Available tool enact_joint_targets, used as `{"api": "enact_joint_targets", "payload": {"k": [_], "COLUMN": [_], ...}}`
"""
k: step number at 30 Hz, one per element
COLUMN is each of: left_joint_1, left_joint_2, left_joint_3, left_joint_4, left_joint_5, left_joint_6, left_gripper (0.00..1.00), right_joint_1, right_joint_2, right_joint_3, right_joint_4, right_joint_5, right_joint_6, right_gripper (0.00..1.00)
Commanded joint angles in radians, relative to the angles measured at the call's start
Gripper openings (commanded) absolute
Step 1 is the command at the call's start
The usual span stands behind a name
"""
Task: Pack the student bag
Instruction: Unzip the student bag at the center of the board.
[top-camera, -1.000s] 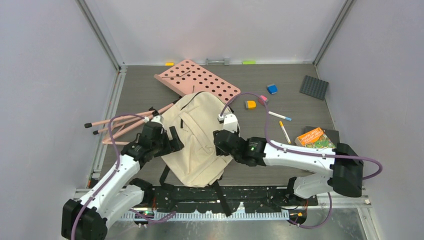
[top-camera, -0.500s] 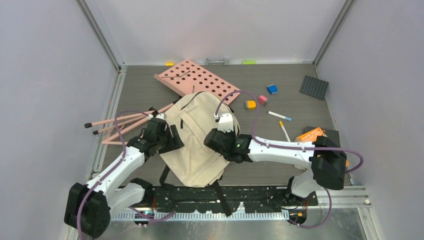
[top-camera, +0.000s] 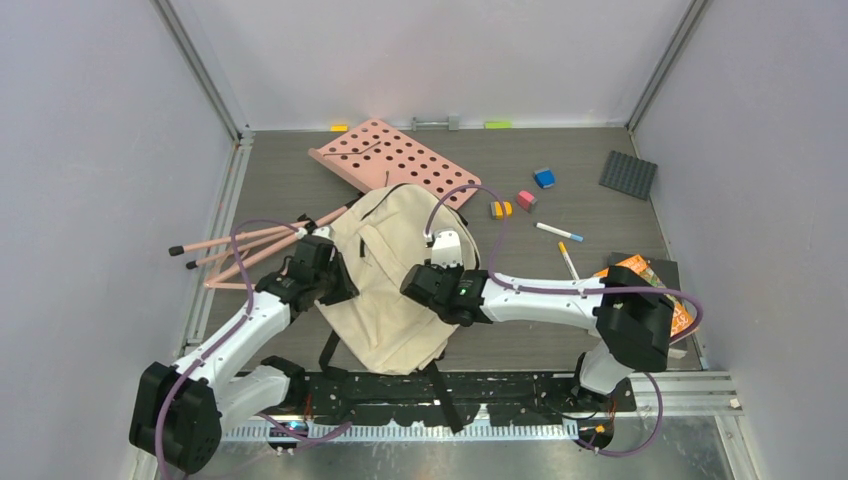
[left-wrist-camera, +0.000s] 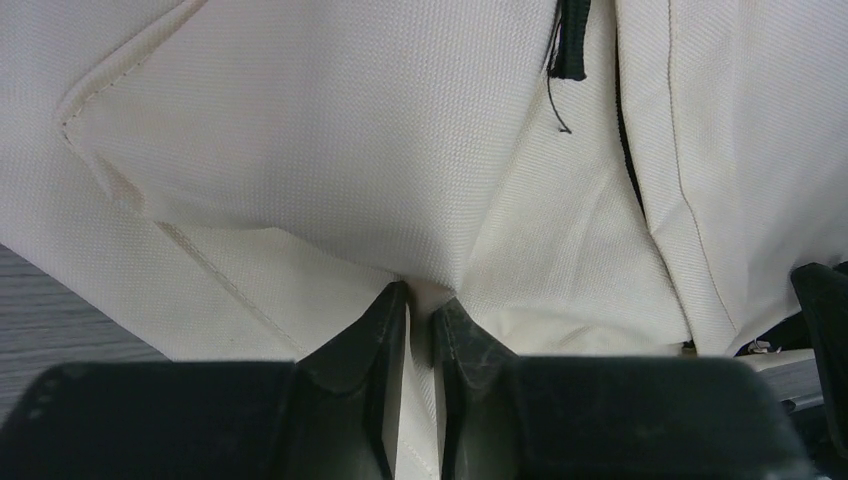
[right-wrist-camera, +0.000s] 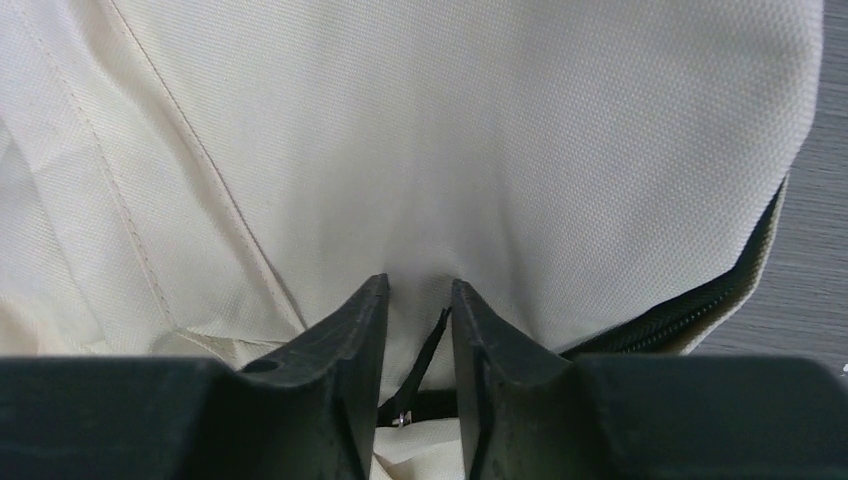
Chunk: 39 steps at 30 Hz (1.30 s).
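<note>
The cream student bag (top-camera: 392, 262) lies flat in the middle of the table, black straps toward the near edge. My left gripper (top-camera: 343, 282) is at its left edge; in the left wrist view the gripper (left-wrist-camera: 420, 300) is shut on a raised fold of the bag's fabric (left-wrist-camera: 330, 130). My right gripper (top-camera: 413, 284) rests on the bag's right half. In the right wrist view its jaws (right-wrist-camera: 415, 290) stand narrowly apart over the cloth (right-wrist-camera: 500, 130), with a black zipper pull (right-wrist-camera: 428, 350) between them leaning on the right finger. A black zipper (right-wrist-camera: 680, 315) runs off to the right.
A pink perforated board (top-camera: 395, 160) lies behind the bag, and pink rods (top-camera: 250, 240) lie to its left. At the right are orange (top-camera: 501, 209), pink (top-camera: 526, 199) and blue (top-camera: 544, 178) blocks, a dark grey plate (top-camera: 628, 174), two markers (top-camera: 558, 232), and an orange book (top-camera: 640, 270) partly under the right arm.
Both grippers have narrowed; the left has closed onto a fold of bag fabric. The right arm has shifted slightly left, and its elbow still covers part of the book.
</note>
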Motion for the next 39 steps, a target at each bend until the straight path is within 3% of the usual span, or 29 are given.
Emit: {"api": "enact_joint_targets", "payload": {"k": [1,4,6,8,19,32,39], "left_joint_1": [0.006,0.006,0.006,0.006,0.035,0.225,0.248], "left_joint_2": [-0.019,-0.018,-0.018,-0.020,-0.015,-0.101,-0.160], "left_joint_3": [0.025,0.029,0.034,0.036,0.029,0.001,0.002], "left_joint_4": [0.017,0.009,0.005,0.001,0.014,-0.026,-0.058], "left_joint_5": [-0.026,-0.028,-0.027,-0.027,-0.042,0.055,0.025], "left_joint_6": [0.029,0.039,0.045,0.047,0.052,0.093,0.076], "left_gripper": [0.15,0.08,0.00,0.00,0.00,0.00,0.00], "right_joint_1": [0.007,0.013,0.017,0.023,0.107,0.115,0.094], "right_joint_2": [0.001,-0.013,-0.027,-0.043,-0.211,-0.561,-0.696], "right_joint_3": [0.034,0.023,0.015,0.008,-0.011,-0.090,-0.125], "right_joint_4": [0.012,0.015,0.016,0.019,0.015,-0.046,-0.018], "right_joint_5": [0.071,0.092,0.105,0.114,0.173,0.241,0.338], "right_joint_6": [0.045,0.050,0.052,0.052,-0.062,-0.166,-0.274], "right_gripper": [0.30,0.18,0.04,0.01,0.01,0.01,0.01]}}
